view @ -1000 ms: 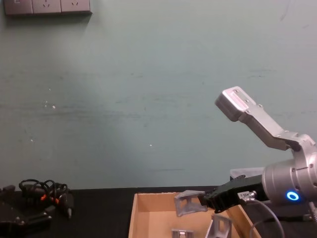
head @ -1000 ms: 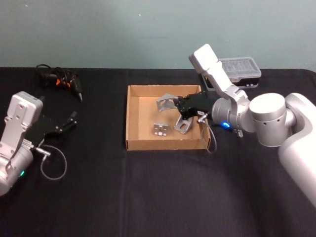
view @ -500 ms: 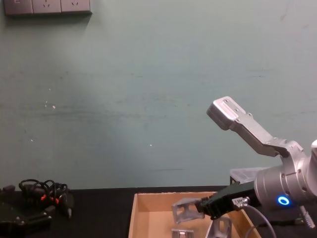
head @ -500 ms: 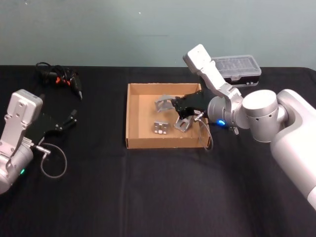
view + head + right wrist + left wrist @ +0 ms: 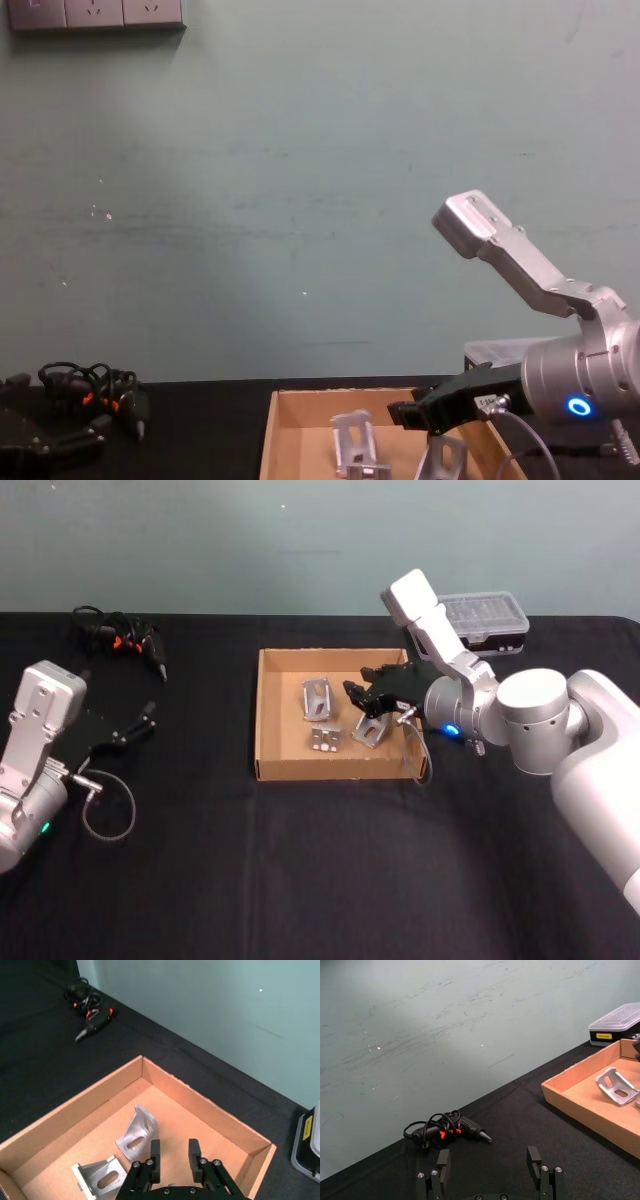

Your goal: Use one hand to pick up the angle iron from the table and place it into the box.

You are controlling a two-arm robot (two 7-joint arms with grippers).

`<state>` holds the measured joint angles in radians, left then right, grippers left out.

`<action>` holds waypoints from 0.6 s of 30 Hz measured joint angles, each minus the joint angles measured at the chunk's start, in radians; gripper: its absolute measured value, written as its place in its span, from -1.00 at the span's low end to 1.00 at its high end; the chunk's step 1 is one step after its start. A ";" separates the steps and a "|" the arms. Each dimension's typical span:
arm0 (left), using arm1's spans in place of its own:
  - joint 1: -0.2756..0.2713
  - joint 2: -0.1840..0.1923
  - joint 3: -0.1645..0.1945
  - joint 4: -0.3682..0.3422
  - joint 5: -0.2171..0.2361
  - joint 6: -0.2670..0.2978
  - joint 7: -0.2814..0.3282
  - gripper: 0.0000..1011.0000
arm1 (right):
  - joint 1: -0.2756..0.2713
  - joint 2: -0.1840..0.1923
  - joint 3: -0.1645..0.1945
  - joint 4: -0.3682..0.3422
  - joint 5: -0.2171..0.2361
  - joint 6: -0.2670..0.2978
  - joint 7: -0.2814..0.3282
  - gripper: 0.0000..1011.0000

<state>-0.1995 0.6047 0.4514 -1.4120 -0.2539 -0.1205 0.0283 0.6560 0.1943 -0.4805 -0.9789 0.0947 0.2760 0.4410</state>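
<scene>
Our right gripper [image 5: 356, 691] has just let go, fingers apart; the angle iron [image 5: 316, 698] now rests inside the box [image 5: 268, 715]. Placement looks done.

I work in a workshop-like test room: scuffed pale green wall [image 5: 250, 200], white wall sockets [image 5: 95, 12], matte black desk [image 5: 300, 860], clear-lidded black plastic parts case [image 5: 487, 620].
</scene>
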 joint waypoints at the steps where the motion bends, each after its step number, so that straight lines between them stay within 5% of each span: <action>1: 0.000 0.000 0.000 0.000 0.000 0.000 0.000 0.98 | -0.004 0.001 0.003 -0.006 0.002 -0.002 -0.002 -0.30; 18: 0.000 0.000 0.000 0.000 0.000 0.000 0.000 0.98 | -0.183 0.070 0.079 -0.277 0.032 -0.078 -0.069 0.74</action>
<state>-0.1995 0.6047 0.4514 -1.4120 -0.2539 -0.1205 0.0283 0.4729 0.2638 -0.4014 -1.2558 0.1264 0.1980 0.3720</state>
